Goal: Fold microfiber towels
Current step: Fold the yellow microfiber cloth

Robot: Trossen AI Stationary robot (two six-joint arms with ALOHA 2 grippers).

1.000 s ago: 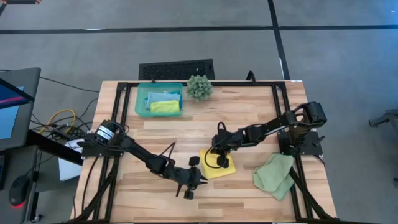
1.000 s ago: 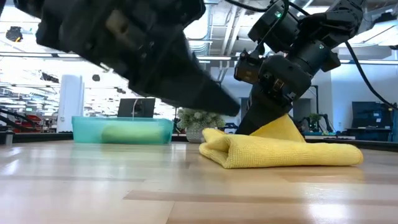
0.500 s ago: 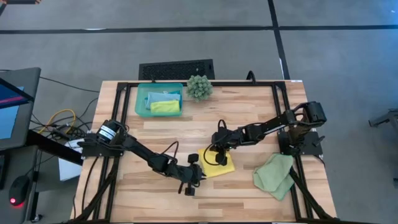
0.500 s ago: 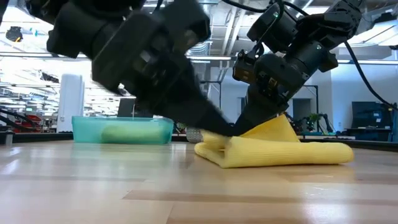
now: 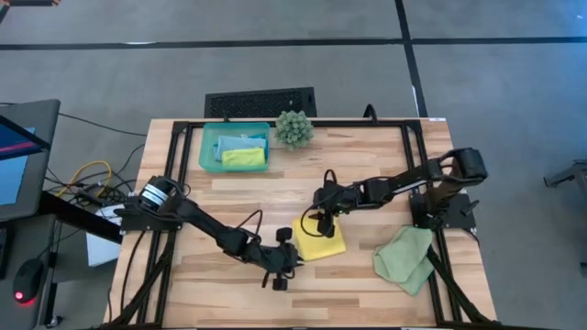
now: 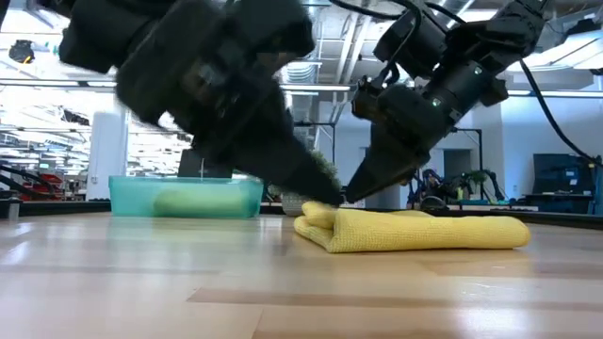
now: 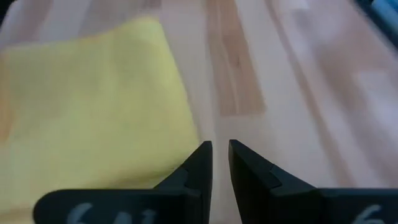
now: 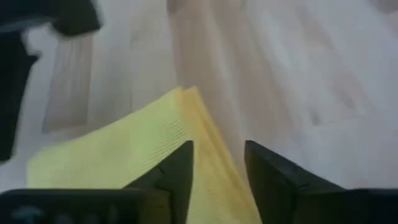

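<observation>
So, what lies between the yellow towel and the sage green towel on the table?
In the high view, only bare wooden table shows between the yellow towel and the sage green towel; nothing else lies there.

Your left pincer [image 7: 220,163] sits at 6 o'clock, fingers nearly together, empty; the yellow towel [image 7: 87,112] spreads at 9 o'clock over the wooden counter [image 7: 298,87].

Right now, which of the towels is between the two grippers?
The yellow towel, folded at the table's middle front. The sage green towel lies apart by the right arm's base, and two more sit in the teal tray.
</observation>
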